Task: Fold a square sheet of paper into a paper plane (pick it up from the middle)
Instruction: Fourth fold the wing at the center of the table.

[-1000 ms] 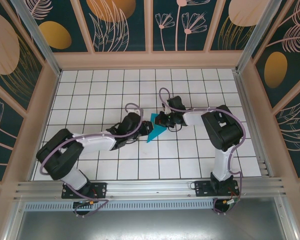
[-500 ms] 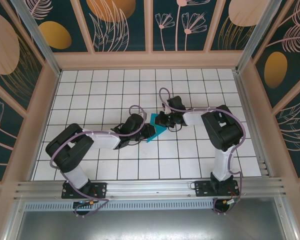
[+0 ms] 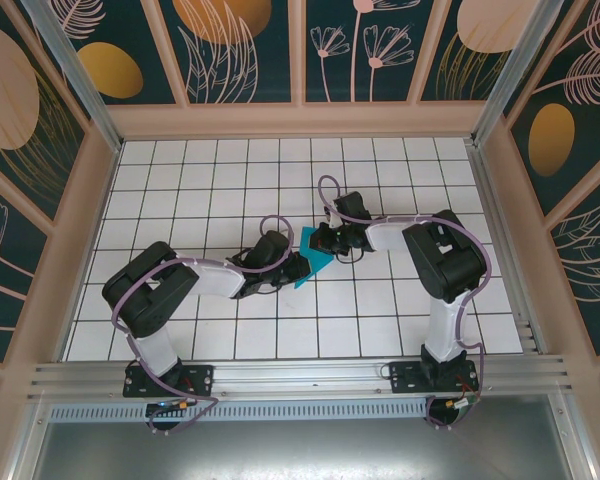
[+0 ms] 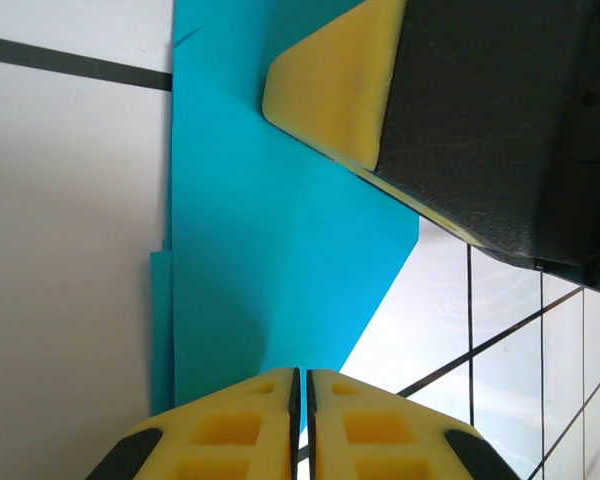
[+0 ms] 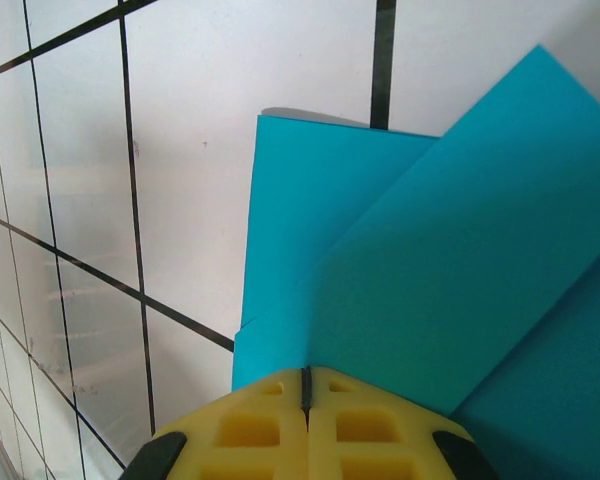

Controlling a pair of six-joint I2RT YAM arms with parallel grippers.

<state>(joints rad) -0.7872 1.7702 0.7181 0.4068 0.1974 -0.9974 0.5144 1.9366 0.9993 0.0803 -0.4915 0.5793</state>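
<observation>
- Left gripper fingers pinched together on the near edge of the folded teal sheet
- Right gripper fingers pressed shut on top of the sheet
- Open tiled table beyond both fingertips

A robotics lab test cell: a white counter ruled in a black grid, boxed in by wood-framed wall panels printed with leaves and flowers, with aluminium rails along the near edge carrying the left arm and right arm.
</observation>
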